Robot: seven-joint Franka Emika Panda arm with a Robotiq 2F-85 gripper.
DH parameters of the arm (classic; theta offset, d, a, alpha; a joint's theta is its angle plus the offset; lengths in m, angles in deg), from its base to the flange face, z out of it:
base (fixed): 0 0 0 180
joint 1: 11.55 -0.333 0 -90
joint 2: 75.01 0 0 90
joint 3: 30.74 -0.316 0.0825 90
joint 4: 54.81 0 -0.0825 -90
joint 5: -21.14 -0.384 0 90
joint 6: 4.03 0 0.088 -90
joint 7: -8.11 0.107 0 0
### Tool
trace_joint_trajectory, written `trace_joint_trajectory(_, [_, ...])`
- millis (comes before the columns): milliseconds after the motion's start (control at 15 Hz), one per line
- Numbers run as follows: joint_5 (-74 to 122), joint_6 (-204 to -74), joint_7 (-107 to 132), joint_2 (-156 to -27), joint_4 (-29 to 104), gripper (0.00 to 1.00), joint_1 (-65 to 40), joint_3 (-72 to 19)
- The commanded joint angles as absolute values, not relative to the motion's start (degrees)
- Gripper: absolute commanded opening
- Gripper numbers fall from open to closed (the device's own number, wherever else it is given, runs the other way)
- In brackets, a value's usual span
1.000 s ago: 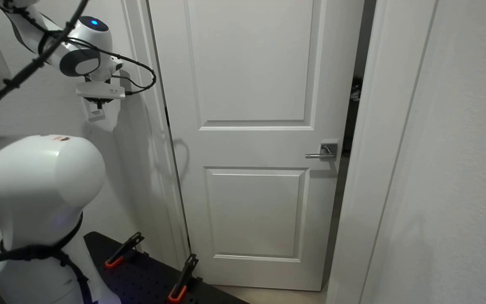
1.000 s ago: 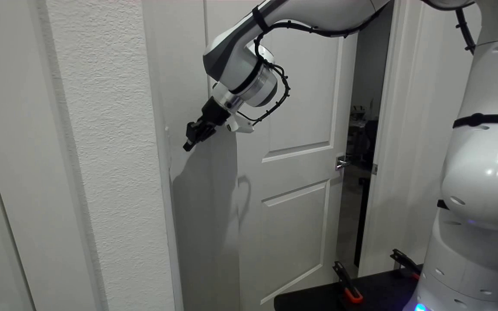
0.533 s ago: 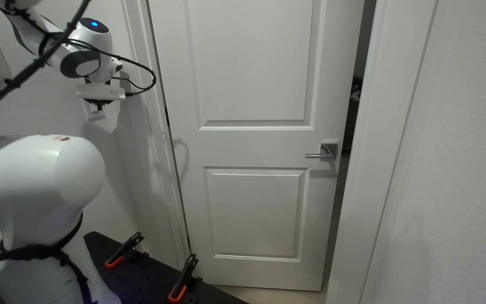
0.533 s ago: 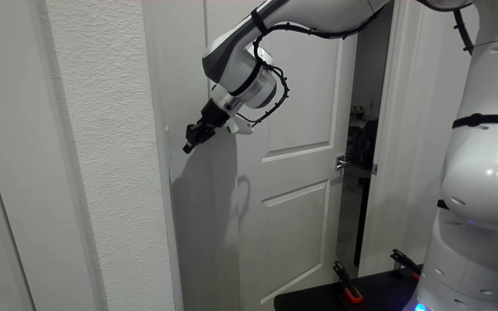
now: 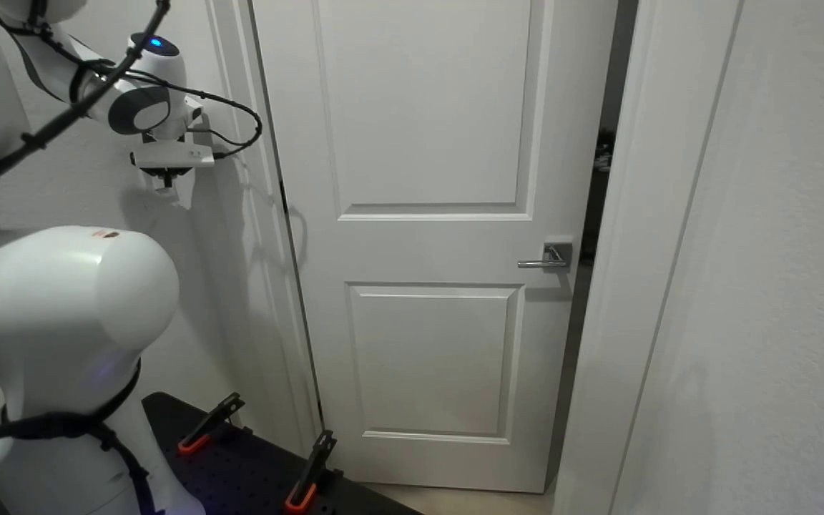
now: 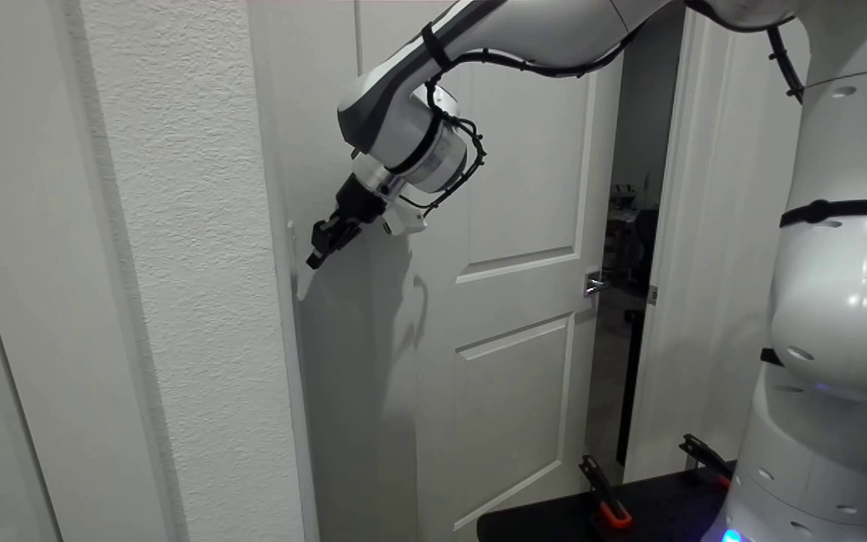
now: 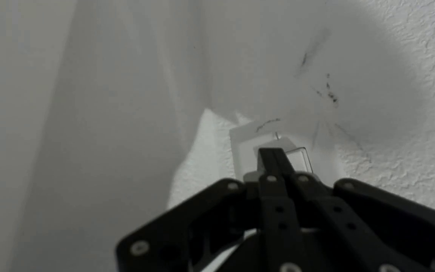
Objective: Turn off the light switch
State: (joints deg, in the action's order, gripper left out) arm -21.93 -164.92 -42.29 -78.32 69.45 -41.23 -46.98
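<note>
The light switch (image 7: 244, 155) is a white plate on the wall, with a paler rocker and a dark-outlined rectangle. It sits right behind my fingertips in the wrist view, which hide its middle and lower part. In an exterior view it shows nearly edge-on as a thin pale strip (image 6: 292, 260). My gripper (image 7: 273, 151) is black and shut, with nothing between its fingers. It also shows in both exterior views (image 5: 168, 182) (image 6: 314, 260), pointing down toward the wall. A small gap seems to lie between fingertips and plate; I cannot tell whether they touch.
A white door (image 5: 426, 250) with a silver handle (image 5: 544, 259) stands slightly ajar beside the arm. A textured wall end (image 6: 185, 263) stands near the gripper. A black table (image 5: 254, 465) with clamps (image 5: 305, 476) is below. A black cable loops off the wrist.
My arm has moved a little toward the switch plate, to the left in an exterior view. Its shadow on the wall and door has shifted. The gripper stays shut.
</note>
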Motion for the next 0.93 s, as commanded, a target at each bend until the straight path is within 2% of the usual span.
trace_joint_trajectory(0, [-24.3, -167.2, -45.9, -80.2, 66.4, 0.00, -41.8, -47.9])
trace_joint_trajectory(867, [-33.0, -165.9, -57.0, -84.1, 63.6, 0.00, -42.0, -49.0])
